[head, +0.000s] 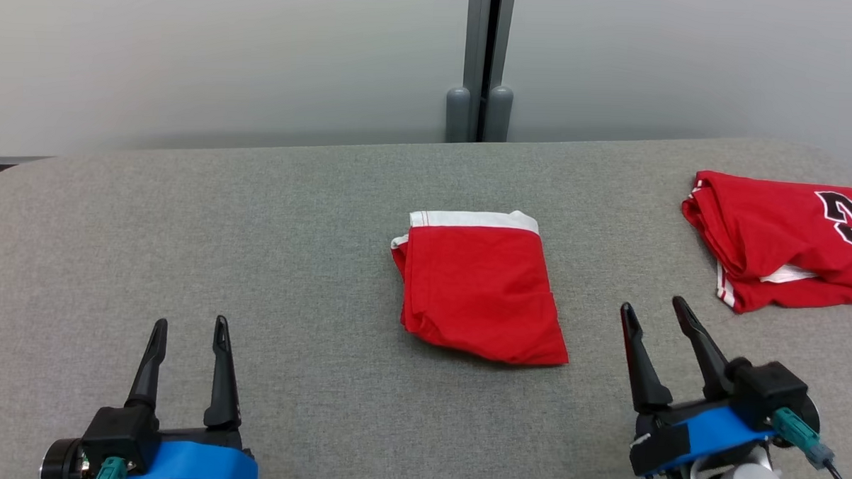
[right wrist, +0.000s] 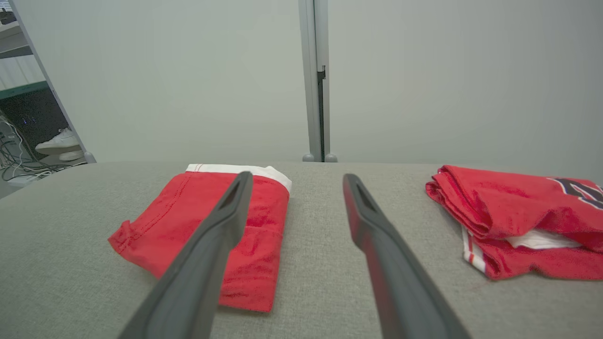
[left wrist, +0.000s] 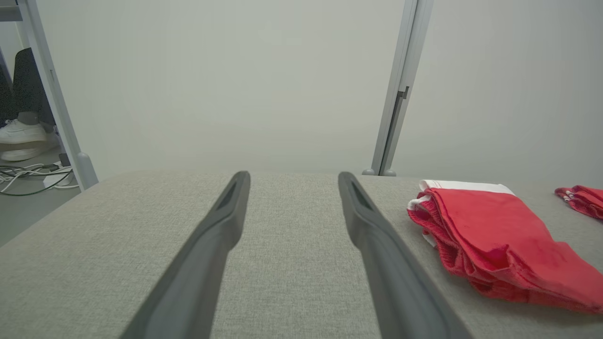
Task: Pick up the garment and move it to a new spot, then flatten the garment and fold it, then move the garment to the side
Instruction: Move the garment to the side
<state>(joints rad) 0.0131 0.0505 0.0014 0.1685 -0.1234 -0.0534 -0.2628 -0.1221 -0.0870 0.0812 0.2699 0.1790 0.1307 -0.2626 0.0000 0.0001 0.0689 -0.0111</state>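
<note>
Left tool: we saw the left tool [head: 190, 321] low at the left of the head view. Its two dark fingers were spread wide, gripping nothing and touching no cloth.
Between its fingers: in the left wrist view we saw only bare grey counter [head: 256, 226] in the gap, with the red cloth off to the right of the fingers.
Right tool: we found the right tool [head: 653, 304] low at the right, its fingers also spread wide and empty. It was tilted a little to the left and stood near the shorts without touching them.
Shorts: we saw the red shorts [head: 481, 291] lying folded near the middle of the counter, between the two tools. The white waistband was on the far edge.
Right wrist view: we saw one finger crossing in front of the shorts, but we could not tell any contact from it.
Jersey: we noted a red jersey [head: 780, 238] with a dark number, loosely folded at the far right of the counter, well apart from the shorts.
Backdrop: we saw pale wall panels joined by a grey post [head: 482, 57] behind the counter.
Beyond the counter's left end: we made out a white shoe [left wrist: 19, 132] and loose cables [left wrist: 28, 174] on the floor.
</note>
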